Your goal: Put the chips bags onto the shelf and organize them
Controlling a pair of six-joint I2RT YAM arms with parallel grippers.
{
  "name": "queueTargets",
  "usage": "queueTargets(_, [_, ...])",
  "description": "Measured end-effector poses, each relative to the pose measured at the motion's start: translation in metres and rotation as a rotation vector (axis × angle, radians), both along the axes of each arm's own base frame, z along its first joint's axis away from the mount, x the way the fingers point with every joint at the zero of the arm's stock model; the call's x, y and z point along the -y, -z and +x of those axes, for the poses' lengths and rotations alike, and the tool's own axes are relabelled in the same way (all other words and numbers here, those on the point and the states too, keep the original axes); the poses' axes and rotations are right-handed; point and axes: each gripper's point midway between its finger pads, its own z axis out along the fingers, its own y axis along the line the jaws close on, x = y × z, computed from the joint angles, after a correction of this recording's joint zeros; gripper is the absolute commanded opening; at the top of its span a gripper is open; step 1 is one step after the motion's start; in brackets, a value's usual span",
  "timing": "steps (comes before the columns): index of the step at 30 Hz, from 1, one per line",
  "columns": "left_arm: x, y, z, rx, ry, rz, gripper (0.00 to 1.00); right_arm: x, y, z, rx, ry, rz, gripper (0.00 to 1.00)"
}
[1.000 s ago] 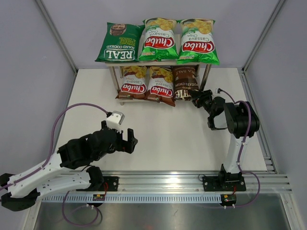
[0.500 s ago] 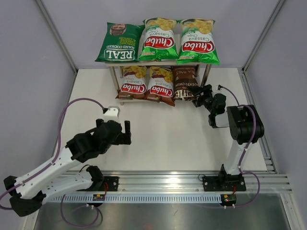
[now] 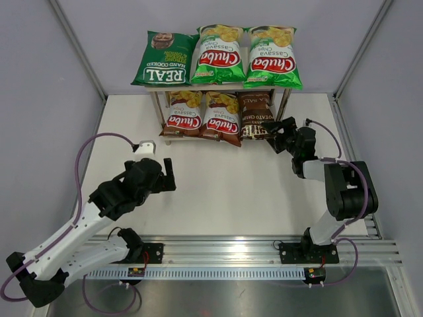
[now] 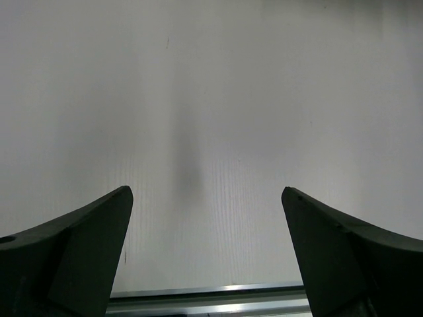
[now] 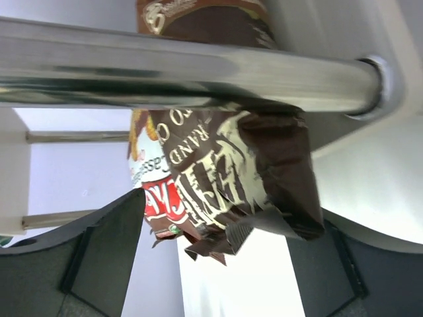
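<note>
Left gripper (image 4: 205, 193) was noted with fingers apart above the table (image 3: 231, 178); right gripper (image 3: 276, 129) was spread around the end of the dark brown bag (image 3: 254, 122).

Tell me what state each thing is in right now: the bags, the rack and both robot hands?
REAL bag: lying flat, top tier, left.
bright green Chuba bags: flat, top tier, middle and right.
brown-red Chuba bags: lower tier, left and middle.
dark brown bag: lower tier, right, end poking out.
shelf: upright, both tiers full.
left hand: open, empty.
right hand: open around dark brown bag's end.
</note>
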Motion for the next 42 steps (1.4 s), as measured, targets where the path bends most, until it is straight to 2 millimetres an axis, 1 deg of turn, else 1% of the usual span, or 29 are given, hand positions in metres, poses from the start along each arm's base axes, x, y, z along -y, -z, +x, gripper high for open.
queueTargets(1, [-0.001, 0.001, -0.001, -0.004, 0.003, 0.005, 0.99, 0.001, 0.003, -0.001, -0.014, 0.006, -0.009, 0.83])
queueTargets(3, [-0.003, 0.002, -0.004, -0.016, 0.009, 0.023, 0.99, 0.004, 0.010, -0.007, -0.045, 0.015, -0.022, 0.77])
queueTargets(5, [-0.007, -0.001, -0.006, -0.023, 0.018, 0.042, 0.99, 0.007, 0.018, -0.012, -0.072, 0.027, -0.037, 0.64])
queueTargets(6, [-0.008, -0.003, -0.007, -0.023, 0.023, 0.050, 0.99, 0.008, 0.021, -0.014, -0.084, 0.030, -0.041, 0.60])
queueTargets(7, [-0.010, -0.006, -0.008, -0.018, 0.030, 0.060, 0.99, 0.008, 0.024, -0.015, -0.093, 0.033, -0.045, 0.53])
queueTargets(8, [-0.011, -0.009, -0.008, -0.010, 0.033, 0.065, 0.99, 0.009, 0.026, -0.016, -0.101, 0.034, -0.046, 0.51])
queueTargets(13, [-0.022, -0.019, -0.004, 0.037, 0.026, 0.110, 0.99, 0.009, 0.030, -0.016, -0.111, 0.036, -0.044, 0.48])
queueTargets(14, [-0.024, -0.020, -0.003, 0.043, 0.017, 0.111, 0.99, 0.009, 0.032, -0.015, -0.114, 0.036, -0.042, 0.46])
queueTargets(17, [-0.041, -0.021, 0.006, 0.051, -0.060, 0.108, 0.99, 0.008, 0.041, -0.015, -0.135, 0.037, -0.040, 0.45])
queueTargets(20, [-0.062, -0.023, 0.011, 0.064, -0.146, 0.096, 0.99, 0.008, 0.048, -0.015, -0.155, 0.035, -0.038, 0.49])
queueTargets(22, [-0.071, -0.027, 0.011, 0.089, -0.177, 0.073, 0.99, 0.008, 0.049, -0.016, -0.158, 0.036, -0.038, 0.65])
queueTargets(23, [-0.074, -0.029, 0.011, 0.100, -0.186, 0.063, 0.99, 0.008, 0.048, -0.016, -0.159, 0.036, -0.039, 0.71])
queueTargets(24, [-0.076, -0.032, 0.011, 0.115, -0.193, 0.055, 0.99, 0.008, 0.046, -0.017, -0.158, 0.035, -0.043, 0.77])
queueTargets(27, [-0.081, -0.038, 0.010, 0.146, -0.208, 0.038, 0.99, 0.009, 0.034, -0.023, -0.136, 0.028, -0.061, 0.86])
queueTargets(28, [-0.082, -0.038, 0.010, 0.149, -0.211, 0.037, 0.99, 0.009, 0.027, -0.026, -0.121, 0.025, -0.065, 0.95])
queueTargets(29, [-0.083, -0.038, 0.011, 0.149, -0.213, 0.040, 0.99, 0.009, 0.021, -0.030, -0.108, 0.022, -0.072, 0.99])
queueTargets(31, [-0.085, -0.038, 0.011, 0.149, -0.220, 0.046, 0.99, 0.010, 0.009, -0.037, -0.080, 0.016, -0.094, 1.00])
queueTargets(35, [-0.092, -0.039, 0.015, 0.160, -0.242, 0.048, 0.99, 0.014, -0.012, -0.060, -0.041, -0.010, -0.187, 0.99])
queueTargets(38, [-0.098, -0.035, 0.018, 0.155, -0.261, 0.047, 0.99, 0.022, -0.036, -0.084, 0.014, -0.026, -0.310, 0.99])
queueTargets(40, [-0.097, -0.030, 0.020, 0.156, -0.242, 0.039, 0.99, 0.028, -0.052, -0.099, 0.050, -0.034, -0.394, 0.99])
queueTargets(42, [-0.094, -0.024, 0.020, 0.160, -0.212, 0.031, 0.99, 0.036, -0.075, -0.116, 0.092, -0.037, -0.484, 0.99])
